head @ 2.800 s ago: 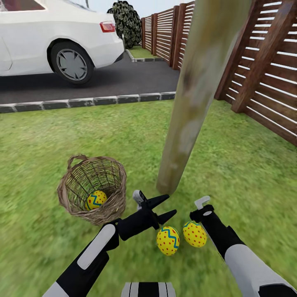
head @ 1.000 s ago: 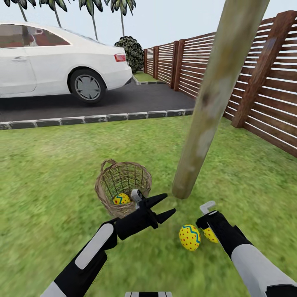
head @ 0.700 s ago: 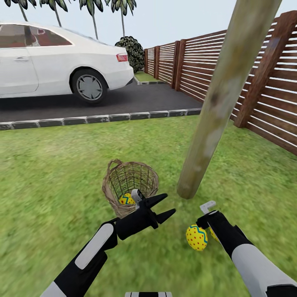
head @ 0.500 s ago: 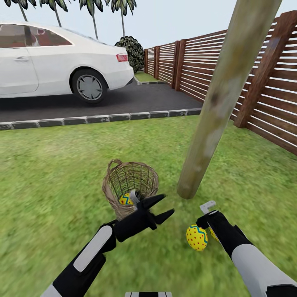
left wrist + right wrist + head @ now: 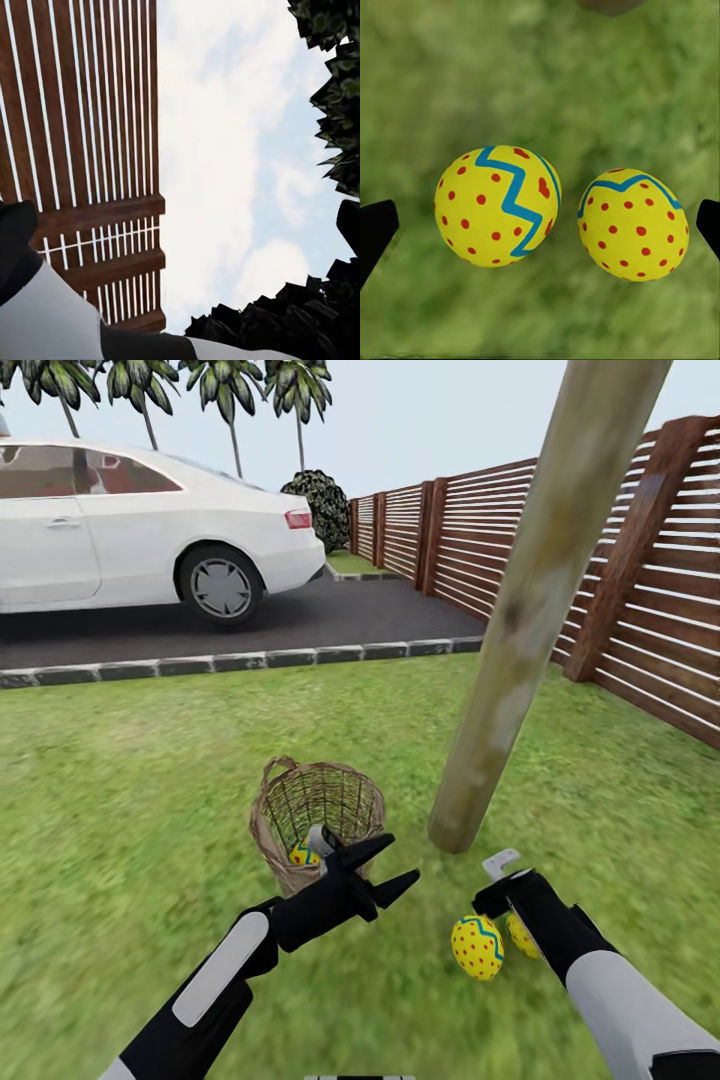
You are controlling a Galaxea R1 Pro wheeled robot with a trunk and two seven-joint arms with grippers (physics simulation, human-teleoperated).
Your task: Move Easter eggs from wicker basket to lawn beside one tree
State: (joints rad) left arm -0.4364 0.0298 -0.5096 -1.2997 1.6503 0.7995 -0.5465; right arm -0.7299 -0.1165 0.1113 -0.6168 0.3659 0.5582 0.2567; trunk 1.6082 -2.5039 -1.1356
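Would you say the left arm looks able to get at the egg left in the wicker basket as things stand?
Probably yes: the left tool is open, just beside the wicker basket, whose top is uncovered, and the egg lies inside. It would have to reach over the rim.

Bright even daylight; blurred grass

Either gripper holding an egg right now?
No. Left gripper is open and empty by the basket; right gripper is open above two eggs on the lawn.
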